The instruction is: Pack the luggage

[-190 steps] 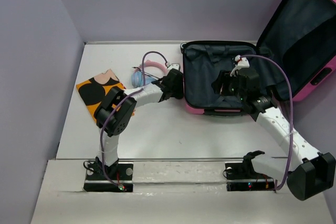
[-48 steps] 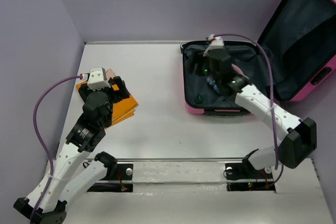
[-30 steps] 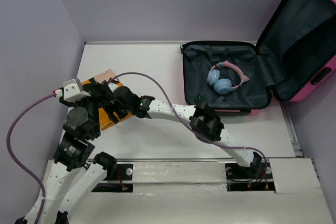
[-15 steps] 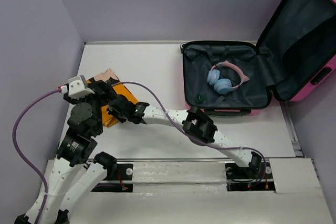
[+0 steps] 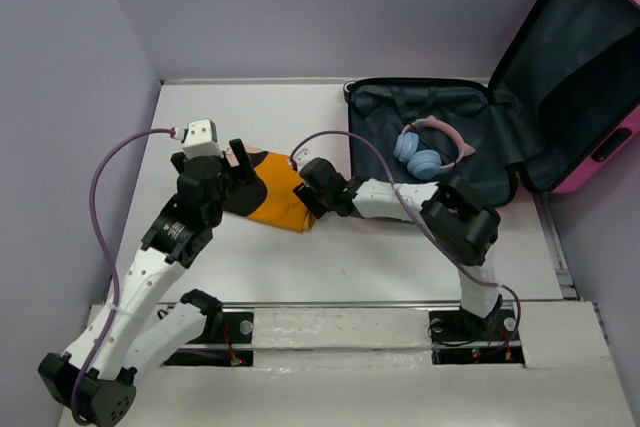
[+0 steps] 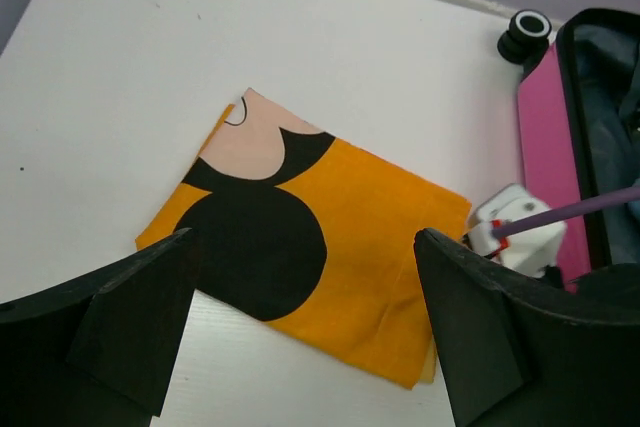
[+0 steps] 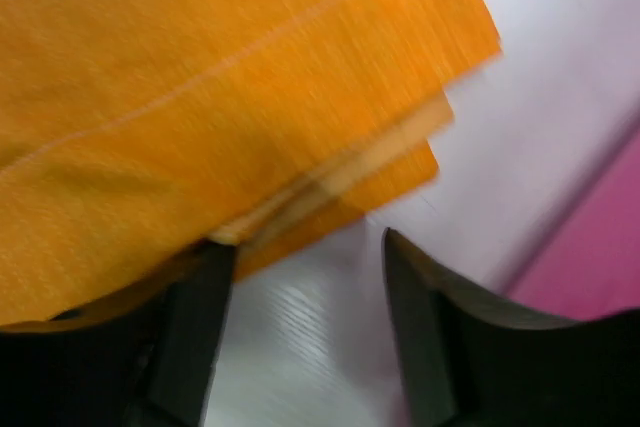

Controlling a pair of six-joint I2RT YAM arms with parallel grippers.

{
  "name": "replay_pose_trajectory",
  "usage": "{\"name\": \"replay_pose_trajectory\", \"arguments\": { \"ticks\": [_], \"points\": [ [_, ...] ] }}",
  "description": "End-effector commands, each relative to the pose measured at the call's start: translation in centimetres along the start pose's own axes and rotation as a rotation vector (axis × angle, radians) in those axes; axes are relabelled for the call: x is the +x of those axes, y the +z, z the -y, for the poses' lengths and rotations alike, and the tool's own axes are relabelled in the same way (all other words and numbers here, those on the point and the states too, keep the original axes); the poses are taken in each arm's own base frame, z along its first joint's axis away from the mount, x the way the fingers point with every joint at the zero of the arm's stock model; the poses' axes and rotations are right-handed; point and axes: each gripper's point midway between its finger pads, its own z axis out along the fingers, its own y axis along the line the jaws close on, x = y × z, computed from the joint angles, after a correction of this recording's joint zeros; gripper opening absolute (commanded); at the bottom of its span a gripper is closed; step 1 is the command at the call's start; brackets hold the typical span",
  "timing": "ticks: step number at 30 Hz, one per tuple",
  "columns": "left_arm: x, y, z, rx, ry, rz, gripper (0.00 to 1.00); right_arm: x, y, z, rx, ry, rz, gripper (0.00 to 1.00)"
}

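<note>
1. Top view: the luggage (image 5: 385,132) is sitting open at the back right of the table (image 5: 300,117), with its lid leaning back toward the right wall. Headphones (image 5: 428,152) are lying in the base. Walls are boxing in the left, back and right, so the open room is running from the luggage's left edge over to the left wall.
2. Same view: a folded orange cloth (image 5: 272,197) is lying mid-table, just left of the luggage. The left arm is rising from its base with a bent elbow, and the left gripper (image 5: 238,169) is hanging over the cloth's left end. The right arm is folding sharply leftward, with the right gripper (image 5: 303,195) sitting at the cloth's right edge.
3. Left wrist: the left gripper (image 6: 305,242) is spreading its jaws wide and holding nothing. The cloth (image 6: 300,277) is lying flat below. The luggage's pink side (image 6: 545,147) and a black wheel (image 6: 525,35) are showing on the right.
4. Right wrist (blurry): the right gripper (image 7: 300,247) is hanging low with its jaws partway apart and bare table (image 7: 560,127) showing in the gap. The cloth's (image 7: 200,77) layered edge is reaching the left finger (image 7: 190,337). The luggage's pink (image 7: 600,257) is peeking in at the lower right.
</note>
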Motion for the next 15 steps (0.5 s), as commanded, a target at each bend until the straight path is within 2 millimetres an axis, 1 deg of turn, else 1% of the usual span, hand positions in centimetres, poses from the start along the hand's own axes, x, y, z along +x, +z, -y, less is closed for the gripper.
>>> {"name": "replay_pose_trajectory", "arguments": {
  "ticks": [1,2,3,4,5,6,8,9,11,12,13,14,15],
  "points": [
    [0.1,1.1,1.6,0.043,-0.02,-0.062,0.99,-0.8,-3.0,0.4,-0.036,0.021,0.063,0.76],
    [0.4,1.5,1.5,0.036,-0.015,-0.082,0.99,-0.7,-3.6,0.2,-0.053,0.042,0.06,0.77],
    [1.3,2.5,1.3,0.024,0.007,-0.117,0.99,-1.0,-4.3,0.1,-0.059,0.087,0.067,0.79],
    [1.7,3.0,1.0,0.018,0.01,-0.135,0.99,-1.2,-4.9,0.2,-0.06,0.114,0.074,0.81],
    [2.1,3.5,1.1,0.035,0.002,-0.154,0.99,-2.0,-6.3,0.3,-0.066,0.182,0.093,0.82],
    [2.6,4.6,-0.5,-0.006,-0.009,-0.176,0.99,-2.5,-7.1,0.3,-0.071,0.225,0.106,0.83],
    [3.2,5.6,-2.1,-0.037,-0.024,-0.2,0.99,-3.3,-8.1,0.2,-0.083,0.32,0.125,0.85],
    [3.9,6.8,-3.8,-0.085,-0.037,-0.225,0.99,-4.1,-8.8,-0.8,-0.096,0.385,0.144,0.86],
    [4.3,7.7,-5.1,-0.119,-0.058,-0.254,0.99,-4.6,-8.7,-1.4,-0.058,0.436,0.16,0.87],
    [4.9,8.5,-6.2,-0.14,-0.074,-0.279,0.99,-4.8,-7.7,-1.5,-0.01,0.489,0.159,0.87],
    [5.0,8.8,-6.7,-0.151,-0.083,-0.288,0.99,-4.7,-7.2,-2.1,-0.004,0.518,0.152,0.87],
    [5.1,9.1,-7.1,-0.159,-0.09,-0.294,0.99,-4.5,-6.6,-2.2,0.009,0.561,0.145,0.87],
    [5.6,9.3,-7.7,-0.18,-0.087,-0.31,0.99,-4.0,-5.3,-2.0,0.056,0.638,0.142,0.89]
  ]
}}
